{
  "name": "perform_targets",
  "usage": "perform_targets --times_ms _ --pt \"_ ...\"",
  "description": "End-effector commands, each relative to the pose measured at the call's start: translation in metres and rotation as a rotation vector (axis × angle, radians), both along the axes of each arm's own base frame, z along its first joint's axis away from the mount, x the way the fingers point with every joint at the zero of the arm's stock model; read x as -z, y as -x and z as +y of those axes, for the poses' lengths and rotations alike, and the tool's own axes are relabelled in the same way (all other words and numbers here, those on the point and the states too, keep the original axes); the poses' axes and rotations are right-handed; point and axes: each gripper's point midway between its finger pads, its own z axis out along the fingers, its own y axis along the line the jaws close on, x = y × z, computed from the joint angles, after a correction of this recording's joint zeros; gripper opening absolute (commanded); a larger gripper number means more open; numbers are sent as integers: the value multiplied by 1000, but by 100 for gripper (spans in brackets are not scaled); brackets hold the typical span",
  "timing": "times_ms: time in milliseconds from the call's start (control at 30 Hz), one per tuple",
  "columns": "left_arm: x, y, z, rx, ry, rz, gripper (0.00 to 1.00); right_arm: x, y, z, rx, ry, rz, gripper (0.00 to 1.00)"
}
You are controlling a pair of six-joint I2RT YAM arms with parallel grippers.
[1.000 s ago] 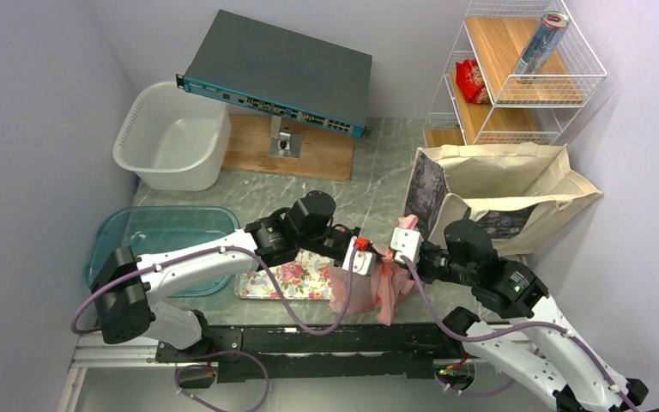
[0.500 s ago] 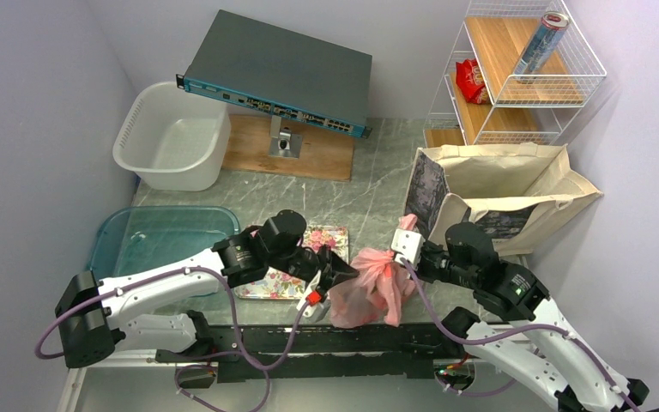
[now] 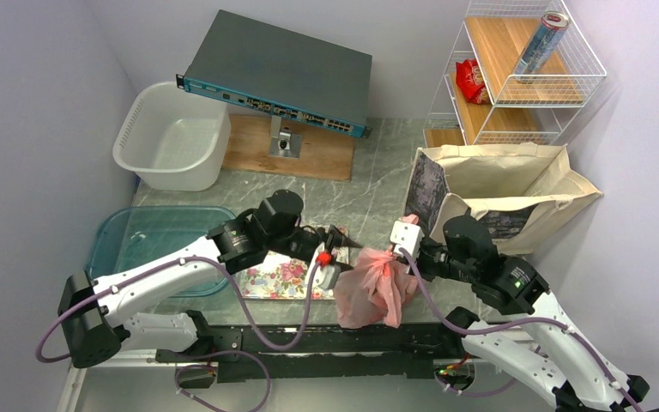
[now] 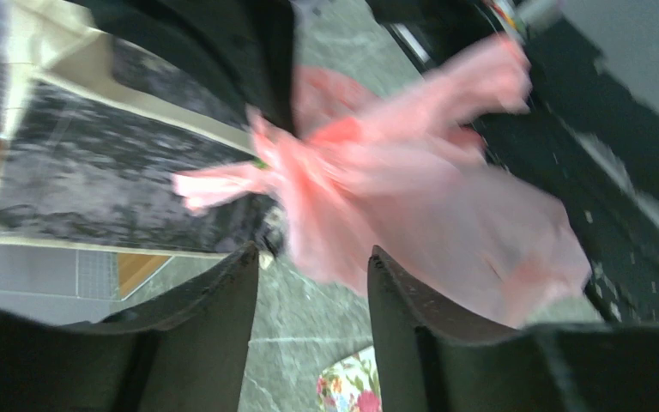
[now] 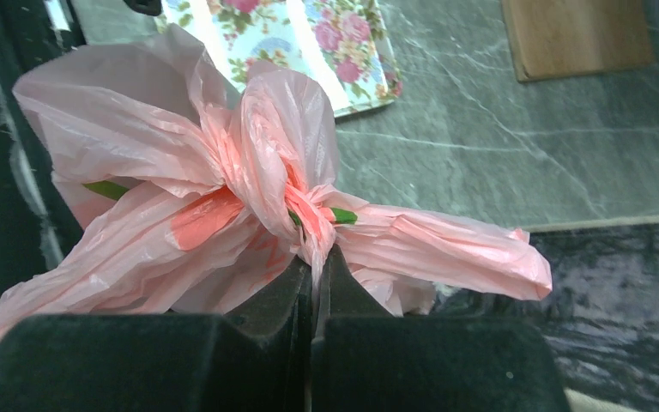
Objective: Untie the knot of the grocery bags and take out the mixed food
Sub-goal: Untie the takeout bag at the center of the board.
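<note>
Since half a second ago the left gripper (image 4: 309, 262) has travelled from the near edge of the floral tray (image 3: 279, 281) to its right edge. Its jaws, which were together, now stand apart with nothing between them. We judge that it let go after one pull and is lining up for a new bite.

The pink bag (image 3: 376, 293) sits just to the right of the tray and looks rounder than before. We cannot tell whether it rests on the table or hangs.

The right gripper (image 5: 313, 268) has not changed place. It is clamped on a fold of the film directly under the knot (image 5: 307, 204), to the right of the tray. We think this grip works as an anchor, so that the bag does not slide when the other arm tugs a tail.

The knot is not yet open, and its two tails spread to both sides. The film hides what is inside. The canvas tote (image 3: 515, 184) stands further right of the tray, and neither gripper touches it.
</note>
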Motion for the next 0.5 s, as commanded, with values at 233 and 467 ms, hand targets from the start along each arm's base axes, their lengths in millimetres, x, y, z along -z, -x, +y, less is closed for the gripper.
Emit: perform_targets --times_ms 233,467 --pt "-62 6 -30 -51 158 93 39 -40 12 33 -76 -188 77 0" --pt "-49 10 -41 -62 130 52 40 -40 17 38 -93 -207 117 0"
